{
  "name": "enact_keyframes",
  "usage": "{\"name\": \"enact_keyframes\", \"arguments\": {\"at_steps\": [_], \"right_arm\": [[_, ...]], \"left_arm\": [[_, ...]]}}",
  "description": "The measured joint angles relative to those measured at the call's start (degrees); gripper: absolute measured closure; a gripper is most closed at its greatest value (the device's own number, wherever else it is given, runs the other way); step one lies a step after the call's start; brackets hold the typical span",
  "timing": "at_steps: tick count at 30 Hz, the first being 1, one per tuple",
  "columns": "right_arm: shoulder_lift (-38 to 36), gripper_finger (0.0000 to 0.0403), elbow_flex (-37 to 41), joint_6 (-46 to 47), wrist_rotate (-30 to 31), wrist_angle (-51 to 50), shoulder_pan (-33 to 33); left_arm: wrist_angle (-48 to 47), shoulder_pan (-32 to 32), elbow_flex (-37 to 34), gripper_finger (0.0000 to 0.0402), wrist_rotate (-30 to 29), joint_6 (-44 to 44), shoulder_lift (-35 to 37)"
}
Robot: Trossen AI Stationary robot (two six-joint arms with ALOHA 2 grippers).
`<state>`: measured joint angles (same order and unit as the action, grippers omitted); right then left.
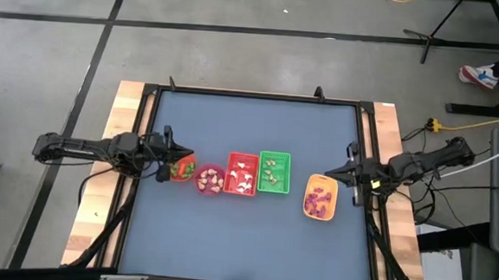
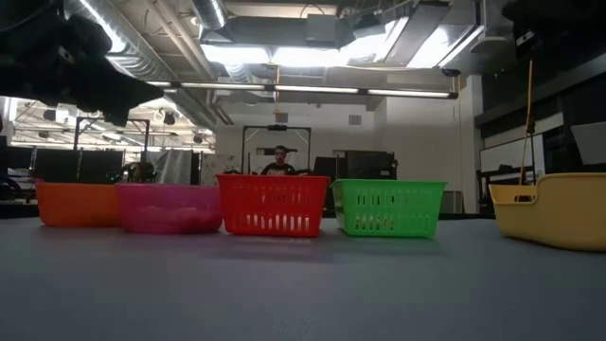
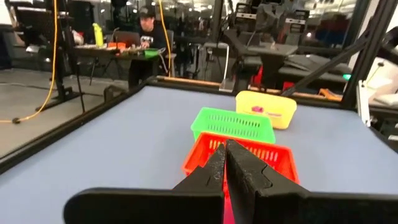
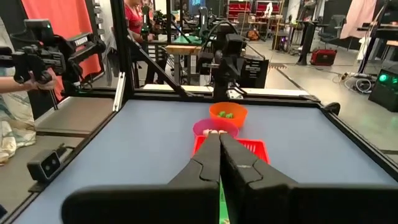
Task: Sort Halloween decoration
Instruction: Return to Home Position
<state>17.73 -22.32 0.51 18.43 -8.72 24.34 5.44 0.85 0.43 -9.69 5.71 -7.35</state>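
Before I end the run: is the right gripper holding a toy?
No, the right gripper is shut with nothing in it, just beside the yellow bin.

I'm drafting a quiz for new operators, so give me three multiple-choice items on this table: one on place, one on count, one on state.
1. Which container sits nearest the right gripper? A red slotted plastic basket B yellow plastic bin C orange plastic bowl
2. How many containers are on the table? A three B five C seven
3. The left gripper is: A shut, empty B wide open C shut on a basket
Key: 1 B, the bin lies just beside that gripper; 2 B, adding the pink bowl and green basket; 3 A, its fingers meet with nothing between.
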Motion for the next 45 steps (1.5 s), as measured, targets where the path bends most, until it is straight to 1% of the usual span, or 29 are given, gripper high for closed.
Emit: {"name": "enact_keyframes", "arguments": {"at_steps": [5,13,16,18,21,27,31,35,39,45], "right_arm": [[0.01,0.0402,5.85,-0.32,0.01,5.94,0.0],[0.01,0.0402,15.38,-0.97,0.01,20.92,-0.05],[-0.09,0.0402,17.43,-0.89,-0.88,23.29,-1.69],[-0.12,0.0402,18.34,-0.86,-2.4,23.31,-3.9],[-0.14,0.0402,19.17,-0.83,-6.27,23.44,-8.69],[-0.14,0.0402,19.45,0.1,-18.66,22.7,-20.04],[-0.12,0.0402,19.45,0.58,-25.13,19.85,-24.88],[-0.1,0.0402,19.45,0.7,-26.13,16.13,-27.09],[-0.1,0.0402,19.45,0.68,-26.18,15.15,-26.99],[-0.1,0.0402,19.47,0.9,-25.57,11.16,-26.99]], "left_arm": [[-1.83,0.06,0.0,0.0401,0.02,0.11,0.0],[-2.52,0.06,0.0,0.0401,0.01,0.12,0.0],[-2.5,0.06,0.0,0.0401,0.02,0.2,0.0],[-2.47,0.06,0.0,0.0401,0.01,0.51,0.0],[-2.47,0.06,0.0,0.0401,0.0,1.45,0.0],[-2.66,0.06,0.0,0.0401,0.0,1.38,0.0],[-3.2,0.06,0.0,0.0401,0.27,1.25,-0.09],[-3.22,0.06,0.0,0.0401,0.3,1.2,-0.11],[-3.24,0.06,0.0,0.0401,0.36,1.18,-0.11],[-3.26,0.06,0.0,0.0401,0.38,1.18,-0.11]]}}
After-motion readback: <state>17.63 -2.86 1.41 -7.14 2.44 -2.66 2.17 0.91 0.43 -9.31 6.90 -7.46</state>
